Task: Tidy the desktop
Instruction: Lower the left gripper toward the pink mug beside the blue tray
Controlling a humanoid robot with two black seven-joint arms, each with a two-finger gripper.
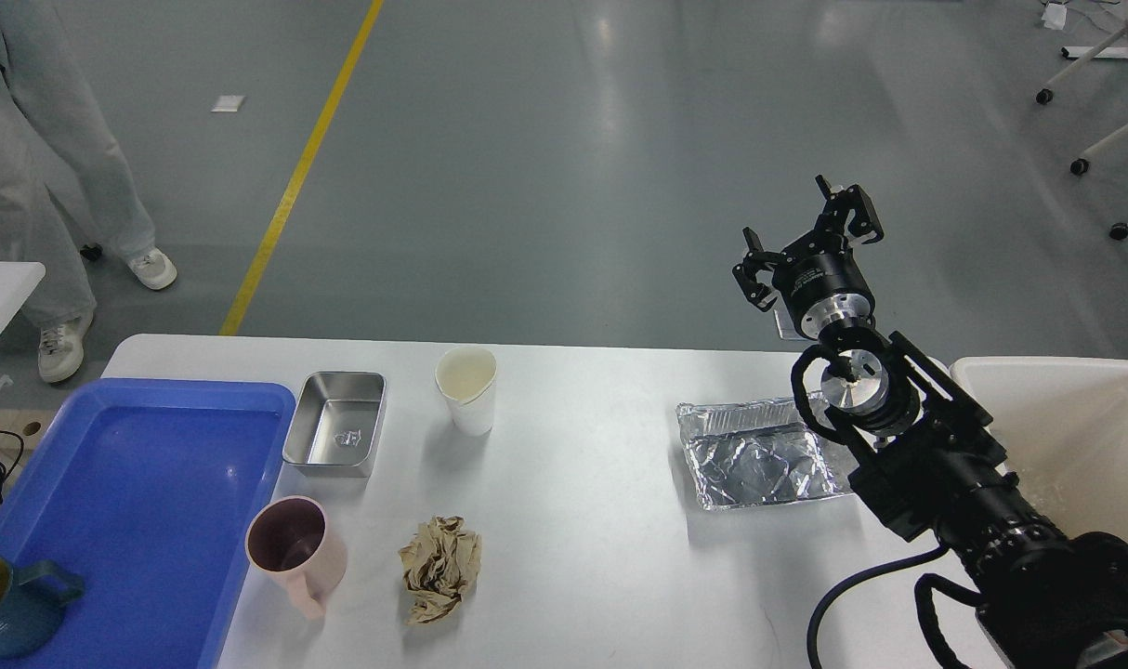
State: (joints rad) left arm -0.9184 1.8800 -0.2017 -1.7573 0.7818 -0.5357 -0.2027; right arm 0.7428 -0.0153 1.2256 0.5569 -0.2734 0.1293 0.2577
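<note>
The white desktop fills the lower view. On it stand a pink mug, a crumpled brown paper ball, a white paper cup, a steel tray and a foil container. A blue mug sits in the blue tray at the left. My right gripper is open and empty, raised above the table's far right edge, beyond the foil container. My left gripper is out of view.
A beige bin stands at the table's right end, partly behind my right arm. A person stands on the floor beyond the table's left end. Cables hang at the left edge.
</note>
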